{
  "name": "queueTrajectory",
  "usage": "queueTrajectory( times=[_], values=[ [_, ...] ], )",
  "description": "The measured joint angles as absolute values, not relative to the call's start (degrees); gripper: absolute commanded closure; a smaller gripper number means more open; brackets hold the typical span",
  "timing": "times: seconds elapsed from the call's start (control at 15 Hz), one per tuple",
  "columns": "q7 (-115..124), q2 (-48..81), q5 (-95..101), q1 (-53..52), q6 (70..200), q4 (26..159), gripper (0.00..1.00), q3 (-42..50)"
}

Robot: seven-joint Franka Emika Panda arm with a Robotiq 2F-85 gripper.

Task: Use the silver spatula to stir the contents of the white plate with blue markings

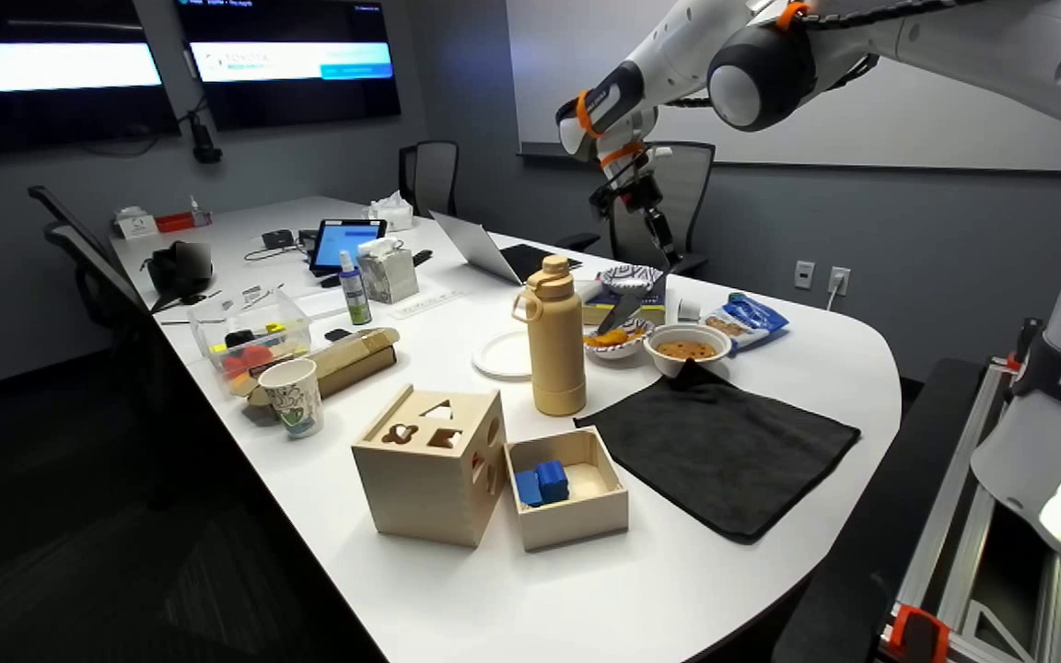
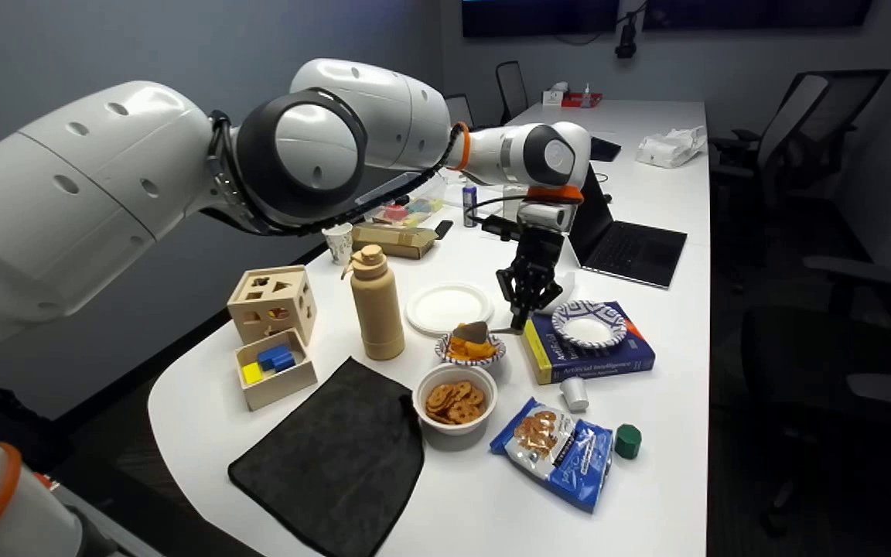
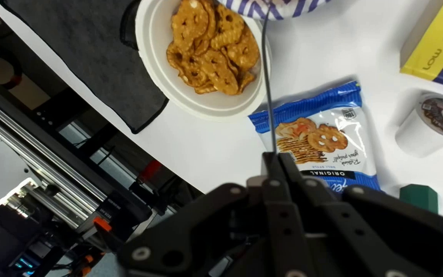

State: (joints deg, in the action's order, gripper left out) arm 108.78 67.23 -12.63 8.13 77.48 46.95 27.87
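The silver spatula (image 2: 472, 333) has its blade over the orange food in the white plate with blue markings (image 2: 484, 360). I cannot tell how deep the blade touches the food. In an exterior view the spatula (image 1: 623, 311) slants down into the plate (image 1: 618, 352). My gripper (image 2: 519, 320) is shut on the spatula's handle, beside and above the plate; it also shows in an exterior view (image 1: 670, 254). In the wrist view the gripper (image 3: 277, 156) pinches the thin handle (image 3: 266, 73), which runs up to the plate's rim (image 3: 298, 8); the blade is out of view there.
A white bowl of pretzel crisps (image 2: 424, 414) stands close to the plate. A tan bottle (image 2: 378, 309), a flat white plate (image 2: 424, 309) and a book (image 2: 592, 370) bearing another patterned dish (image 2: 616, 334) surround it. A blue snack bag (image 2: 561, 456) and black cloth (image 2: 337, 456) lie nearby.
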Motion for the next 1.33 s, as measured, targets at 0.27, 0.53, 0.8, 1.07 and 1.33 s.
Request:
queueTrajectory(
  times=[0.27,0.53,0.8,1.07,1.33],
  values=[
    [109.63,67.40,-12.64,6.88,78.59,46.95,0.99,29.17],
    [112.03,68.19,-12.64,5.85,81.56,46.95,0.99,30.03],
    [114.41,68.91,-12.64,5.74,84.25,46.95,0.99,31.17],
    [115.14,69.14,-12.61,5.70,84.68,46.95,0.99,32.52],
    [115.25,69.80,-11.90,5.34,84.53,46.95,0.99,33.68]
  ],
)
